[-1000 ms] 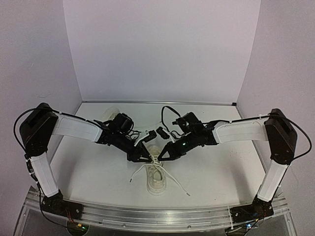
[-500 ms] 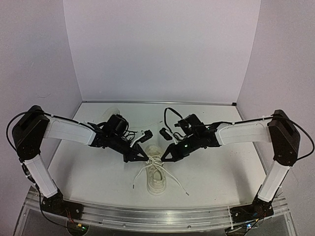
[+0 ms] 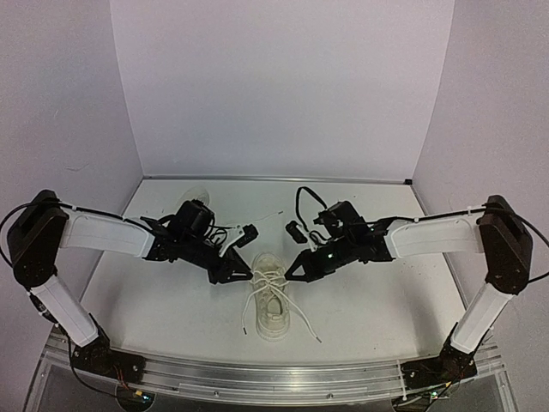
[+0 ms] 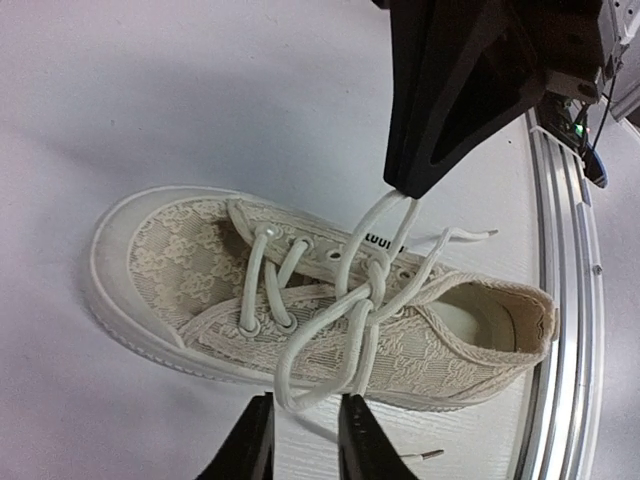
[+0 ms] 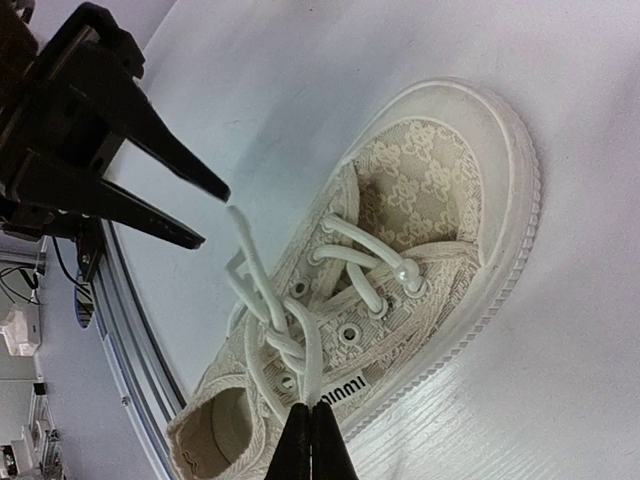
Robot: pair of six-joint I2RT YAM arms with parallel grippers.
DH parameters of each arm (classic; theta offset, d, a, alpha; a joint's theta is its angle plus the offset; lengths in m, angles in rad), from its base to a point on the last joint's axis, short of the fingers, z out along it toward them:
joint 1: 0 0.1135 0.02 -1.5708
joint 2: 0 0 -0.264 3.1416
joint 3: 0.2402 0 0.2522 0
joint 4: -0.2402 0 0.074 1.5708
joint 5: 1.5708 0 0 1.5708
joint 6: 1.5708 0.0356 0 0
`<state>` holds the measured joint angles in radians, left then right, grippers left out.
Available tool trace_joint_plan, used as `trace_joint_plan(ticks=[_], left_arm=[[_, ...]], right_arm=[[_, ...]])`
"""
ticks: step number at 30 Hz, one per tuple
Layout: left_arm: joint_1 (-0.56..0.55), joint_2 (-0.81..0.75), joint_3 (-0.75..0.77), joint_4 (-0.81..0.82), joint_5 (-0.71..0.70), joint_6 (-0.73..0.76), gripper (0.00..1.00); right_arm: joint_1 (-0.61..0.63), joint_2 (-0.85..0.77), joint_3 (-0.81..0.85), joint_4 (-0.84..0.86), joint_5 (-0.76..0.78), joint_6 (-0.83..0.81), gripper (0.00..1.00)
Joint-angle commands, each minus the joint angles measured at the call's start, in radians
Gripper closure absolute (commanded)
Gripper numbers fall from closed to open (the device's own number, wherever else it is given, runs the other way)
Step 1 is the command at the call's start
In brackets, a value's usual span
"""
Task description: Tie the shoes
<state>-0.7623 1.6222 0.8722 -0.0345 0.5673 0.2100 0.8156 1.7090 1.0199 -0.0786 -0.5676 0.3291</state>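
Over on the left, the left hand (image 5: 212,218) hangs low beside the shoe (image 3: 273,307), its fingers (image 4: 250,445) plainly apart with nothing clamped between them. One loop (image 4: 300,392) of lace (image 4: 262,270) droops right at those fingertips, loose.

Centre now: a single cream shoe sits upright on the white desk (image 3: 386,300), toe pointing away from the arm bases, heel toward the rail (image 4: 560,300) at the near edge. The lace criss-crosses up the eyelets and twists into a knot (image 4: 372,285) over the tongue. Two free ends trail out onto the desk, one on each side of the heel.

And on the right, the right hand (image 3: 293,269) comes in low at the shoe's other flank, fingers pressed tight together on the lace. It has the second loop pinched right at the tip, drawn up off the knot and taut. Both hands face each other across the shoe, close but not touching.
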Motion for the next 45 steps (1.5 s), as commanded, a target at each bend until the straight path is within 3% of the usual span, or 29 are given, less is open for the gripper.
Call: trace_joint_plan(ticks=[1,7,20,36,45], left_arm=[[-0.025,-0.165,-0.03,0.086,-0.107,0.033,0.71],[-0.113,-0.257,-0.048,0.085,-0.24,0.188,0.66],[-0.268,-0.126,0.045,-0.013,-0.359,0.486,0.69],[-0.314,0.016,0.133,-0.084,-0.426,0.555,0.72],[-0.314,0.038,0.138,-0.069,-0.471,0.558,0.86]], right_arm=[[-0.004,0.011,-0.008,0.064,-0.047,0.022,1.0],[-0.004,0.019,-0.003,0.069,-0.049,0.029,1.0],[-0.004,0.042,0.005,0.069,-0.057,0.038,1.0],[-0.004,0.061,0.022,0.069,-0.069,0.036,1.0],[-0.005,0.066,0.026,0.069,-0.073,0.036,1.0]])
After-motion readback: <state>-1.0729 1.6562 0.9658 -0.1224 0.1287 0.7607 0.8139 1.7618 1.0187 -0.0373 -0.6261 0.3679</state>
